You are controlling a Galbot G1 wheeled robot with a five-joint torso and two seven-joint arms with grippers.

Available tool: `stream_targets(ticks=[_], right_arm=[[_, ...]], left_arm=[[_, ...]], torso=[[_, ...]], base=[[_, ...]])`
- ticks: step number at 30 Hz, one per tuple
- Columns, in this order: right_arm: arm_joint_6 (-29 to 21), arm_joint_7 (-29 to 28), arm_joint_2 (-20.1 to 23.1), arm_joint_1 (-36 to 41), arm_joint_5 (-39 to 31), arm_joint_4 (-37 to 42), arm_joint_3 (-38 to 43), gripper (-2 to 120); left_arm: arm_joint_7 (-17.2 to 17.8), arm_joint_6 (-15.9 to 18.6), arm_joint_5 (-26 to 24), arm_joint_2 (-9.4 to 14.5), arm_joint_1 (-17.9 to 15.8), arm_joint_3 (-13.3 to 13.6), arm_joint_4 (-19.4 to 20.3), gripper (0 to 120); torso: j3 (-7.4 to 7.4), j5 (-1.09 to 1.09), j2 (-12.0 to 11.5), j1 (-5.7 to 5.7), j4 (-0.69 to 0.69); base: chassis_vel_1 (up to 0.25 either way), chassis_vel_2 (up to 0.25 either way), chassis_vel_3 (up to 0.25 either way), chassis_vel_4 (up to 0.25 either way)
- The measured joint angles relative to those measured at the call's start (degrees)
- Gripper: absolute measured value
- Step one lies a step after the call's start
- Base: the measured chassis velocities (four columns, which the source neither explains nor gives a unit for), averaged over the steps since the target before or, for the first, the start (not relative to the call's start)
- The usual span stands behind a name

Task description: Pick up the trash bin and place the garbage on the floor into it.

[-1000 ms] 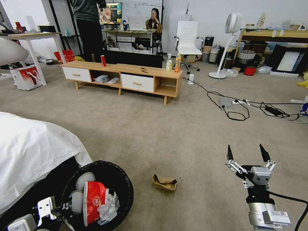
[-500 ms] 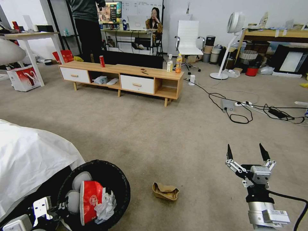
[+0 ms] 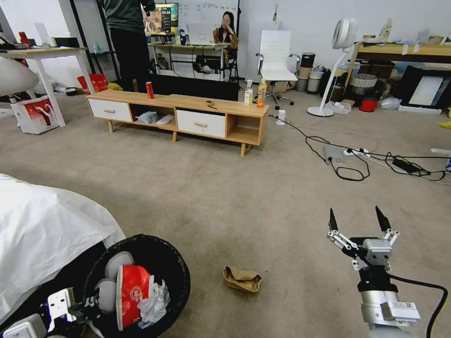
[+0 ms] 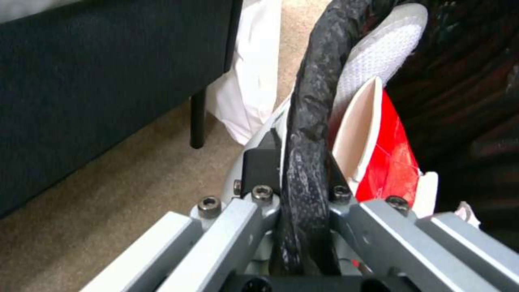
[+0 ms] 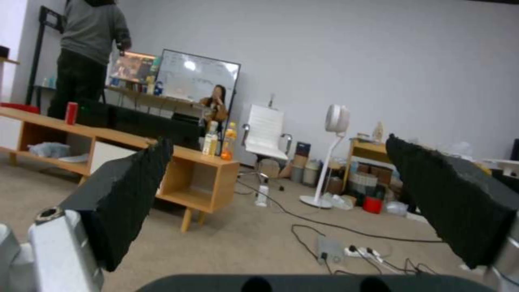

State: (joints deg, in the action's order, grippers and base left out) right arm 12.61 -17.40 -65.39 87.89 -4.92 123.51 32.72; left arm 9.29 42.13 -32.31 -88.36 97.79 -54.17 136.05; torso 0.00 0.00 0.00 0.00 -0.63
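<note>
The trash bin (image 3: 181, 274), lined with a black bag, is at the lower left of the head view and holds a red-white crushed cup (image 3: 131, 293), white tissues (image 3: 155, 300) and pale pieces. My left gripper (image 3: 75, 304) is shut on the bin's near rim. The left wrist view shows that black rim (image 4: 311, 121) pinched between the fingers of my left gripper (image 4: 303, 174). One piece of garbage, a tan cardboard tray (image 3: 242, 279), lies on the floor (image 3: 225, 197) just right of the bin. My right gripper (image 3: 355, 217) hangs open and empty over the carpet, to the right of the tray.
A white sheet (image 3: 47, 225) drapes over dark furniture left of the bin. A low wooden cabinet (image 3: 178, 112) with a red can and bottles stands farther off. Cables and a power strip (image 3: 357, 162) cross the carpet at the right. A standing fan (image 3: 331, 65) is beyond them.
The whole head view shifted slightly a second ago, so the camera moved. Since then my right gripper has drifted a little left and forward, still open. The bin stays held.
</note>
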Motion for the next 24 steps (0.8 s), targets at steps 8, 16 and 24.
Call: stream_targets(ticks=[8, 16, 24], right_arm=[[-1.69, 0.23, 1.50, -1.96, -2.46, -0.26, -1.57, 100], [-19.41, -2.27, 11.94, -12.98, -24.90, 2.79, -10.09, 100], [-38.39, -9.98, 17.59, -25.30, -53.62, 6.44, -16.76, 100]], left_arm=[[-0.01, 0.00, -0.24, 0.07, 0.16, -0.45, 0.00, 3], [-0.03, 0.00, -0.98, 0.24, 0.61, -1.68, 0.56, 3], [-0.05, 0.00, -1.12, 0.09, 0.88, -1.88, 0.75, 3]], torso=[[0.00, 0.01, 0.00, 0.00, -0.02], [0.00, 0.01, 0.01, 0.00, 0.00], [0.00, -0.01, 0.00, 0.00, -0.01]], base=[[0.000, 0.000, 0.000, 0.000], [0.000, 0.000, 0.000, 0.000], [0.000, 0.000, 0.000, 0.000]])
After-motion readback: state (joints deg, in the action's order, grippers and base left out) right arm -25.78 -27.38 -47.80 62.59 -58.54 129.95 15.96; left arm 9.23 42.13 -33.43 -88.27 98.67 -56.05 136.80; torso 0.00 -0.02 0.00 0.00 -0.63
